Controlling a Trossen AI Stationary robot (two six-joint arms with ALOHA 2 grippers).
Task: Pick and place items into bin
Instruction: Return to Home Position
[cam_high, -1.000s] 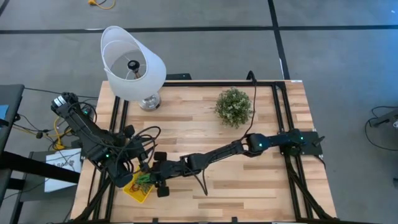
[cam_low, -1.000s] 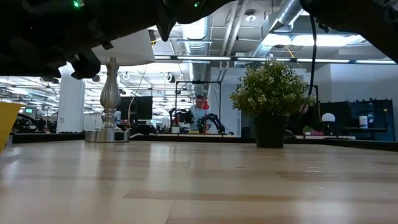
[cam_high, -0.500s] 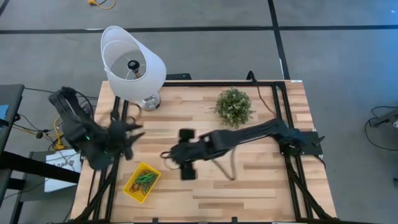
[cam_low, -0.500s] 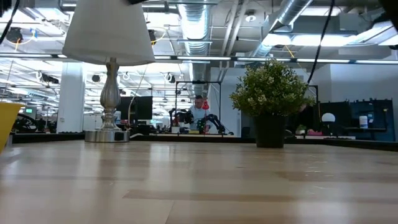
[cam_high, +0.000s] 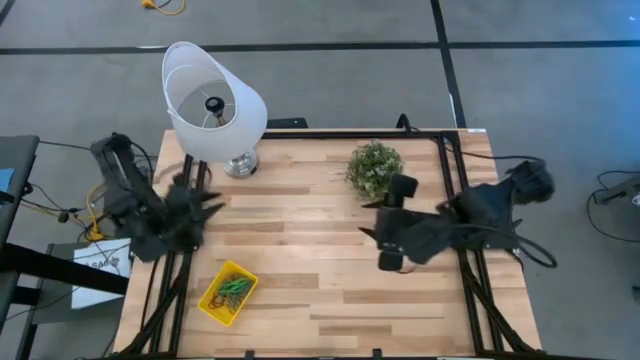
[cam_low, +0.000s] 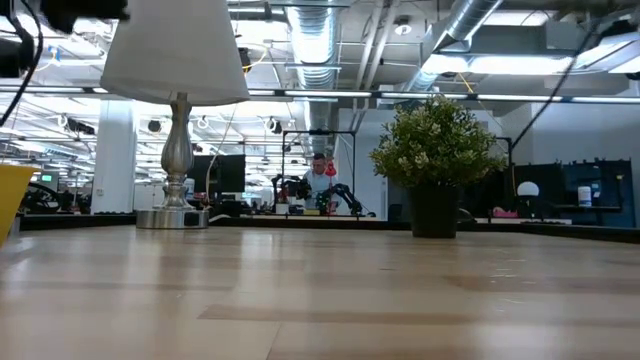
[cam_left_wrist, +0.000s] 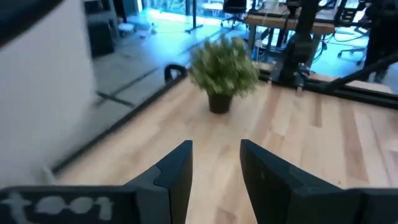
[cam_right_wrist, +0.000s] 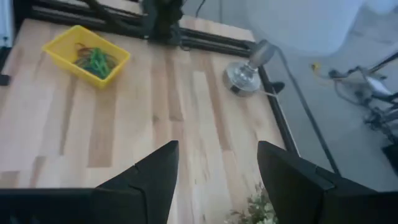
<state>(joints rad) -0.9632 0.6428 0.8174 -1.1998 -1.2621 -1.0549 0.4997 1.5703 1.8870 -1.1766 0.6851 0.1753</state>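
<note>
Wooden bench (cam_high: 300, 235) is holding the square yellow plastic bin (cam_high: 211, 305) with thin coloured loops (cam_high: 233, 287) inside.
Both jaws are gaping, empty; dark right arm (cam_high: 480, 208) is well above the nearby green potted plant (cam_high: 375, 170).

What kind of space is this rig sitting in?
Probably an open-plan robotics lab or workshop: exposed ceiling ducts and bright ceiling lights overhead, and a person among equipment far behind the wooden table.

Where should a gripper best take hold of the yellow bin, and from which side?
Probably grip the yellow bin by its thin upright wall, one finger inside, coming straight down from above: it lies flat, shallow and open-topped.
</note>
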